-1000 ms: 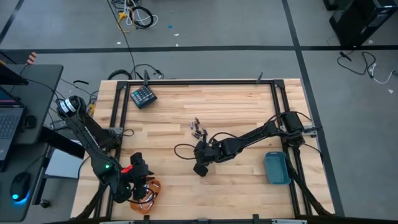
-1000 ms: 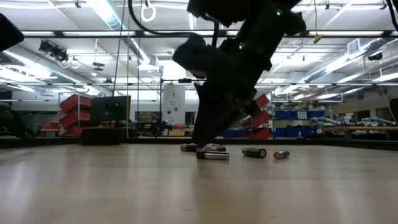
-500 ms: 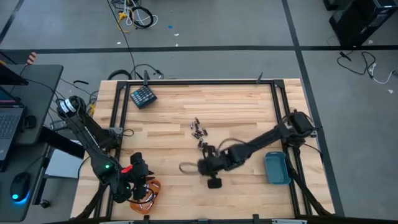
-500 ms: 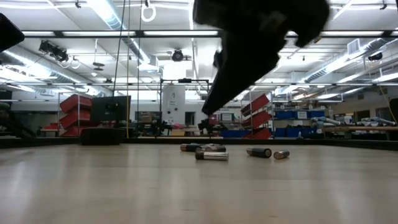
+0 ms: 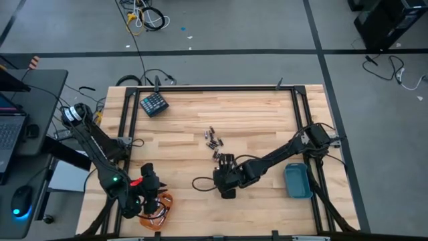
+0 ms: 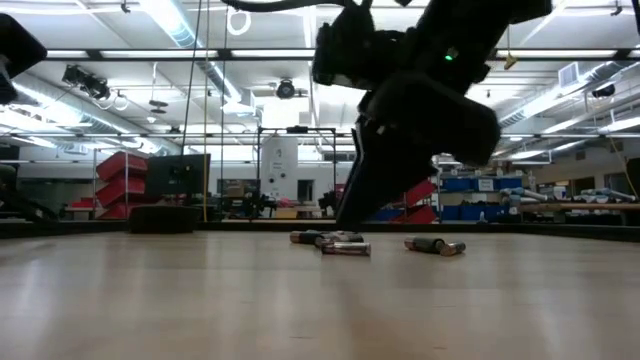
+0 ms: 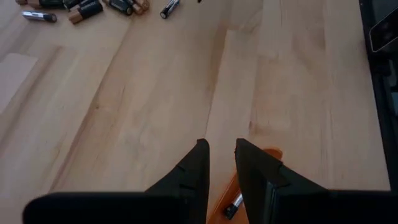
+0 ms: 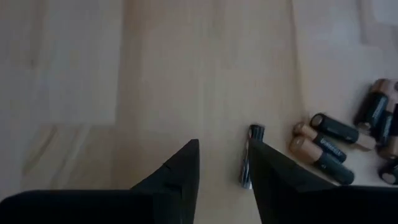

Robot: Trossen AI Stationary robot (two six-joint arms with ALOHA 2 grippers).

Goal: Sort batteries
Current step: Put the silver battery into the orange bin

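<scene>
Several batteries (image 5: 214, 142) lie loose on their sides on the wooden table, seen level in the low view (image 6: 340, 246) and spread out in the right wrist view (image 8: 329, 140). My right gripper (image 8: 224, 149) is open and hovers low just on the near side of them (image 5: 221, 173). A slim silvery battery (image 8: 246, 163) lies right beside one of its fingers. My left gripper (image 7: 222, 149) is open, with a narrow gap and nothing in it. It waits at the near left corner (image 5: 152, 194) above an orange tray (image 5: 159, 209) that holds a battery (image 7: 233, 205). My right gripper has the slim battery's side (image 8: 247, 149) at the inner edge of one finger (image 8: 267, 168). The finger hides part of that battery, which lies flat on the table. I cannot tell whether finger and battery touch.
A blue tray (image 5: 297, 181) sits near the table's right edge, under the right arm. A dark teal keypad-like block (image 5: 154, 104) lies at the far left. Bare wood stretches between the battery group and both trays. A black frame (image 5: 200, 87) borders the table.
My right gripper swung away from the batteries toward the near edge and rose, then came back down beside them. In the low view one battery on the right of the group has shifted closer to its neighbour. The left arm kept still.
</scene>
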